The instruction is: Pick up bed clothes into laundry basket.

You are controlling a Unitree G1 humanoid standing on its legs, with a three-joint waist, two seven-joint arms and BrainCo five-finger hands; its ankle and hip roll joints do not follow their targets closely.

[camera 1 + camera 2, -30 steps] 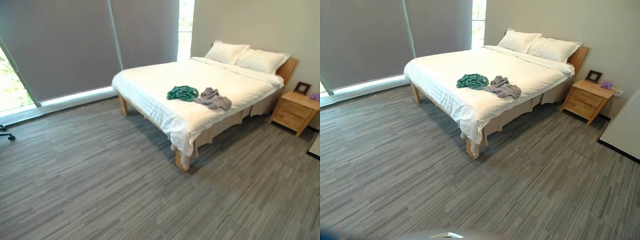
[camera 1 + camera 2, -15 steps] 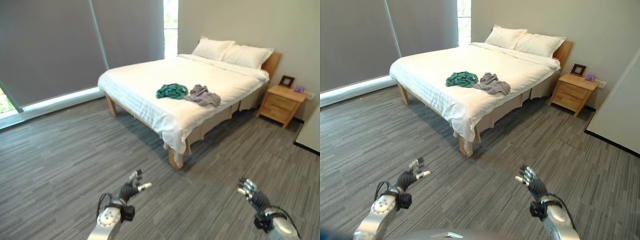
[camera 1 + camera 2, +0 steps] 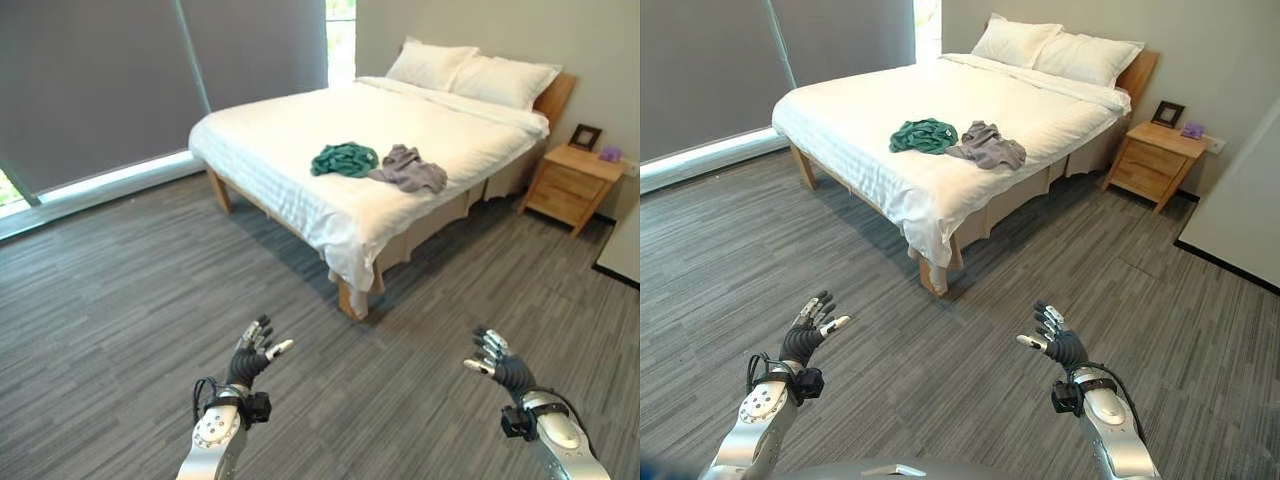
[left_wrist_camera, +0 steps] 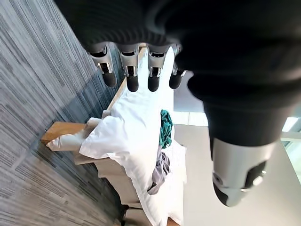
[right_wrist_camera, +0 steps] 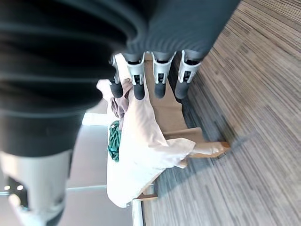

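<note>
Grey striped carpet floor (image 3: pixel 120 330) runs up to a wooden-framed bed with a white cover (image 3: pixel 290 140) that stands angled in the room, with two white pillows (image 3: pixel 470 72) at its head against the beige wall. On the cover, toward the near corner of the bed, lie a crumpled green garment (image 3: pixel 345 158) and, just beside it on the side nearer the pillows, a crumpled grey garment (image 3: pixel 408 170); the two look to touch or nearly touch. A light wooden nightstand (image 3: pixel 572 183) stands beside the head of the bed, with a small dark picture frame (image 3: pixel 584 136) and a small purple object (image 3: pixel 610 153) on top. Grey roller blinds (image 3: pixel 100 80) cover the windows behind the bed. High over the carpet, well short of the bed, the left hand (image 3: pixel 250 362) is raised with fingers spread and relaxed, holding nothing, and the right hand (image 3: pixel 495 364) is likewise raised, fingers straight and empty.
</note>
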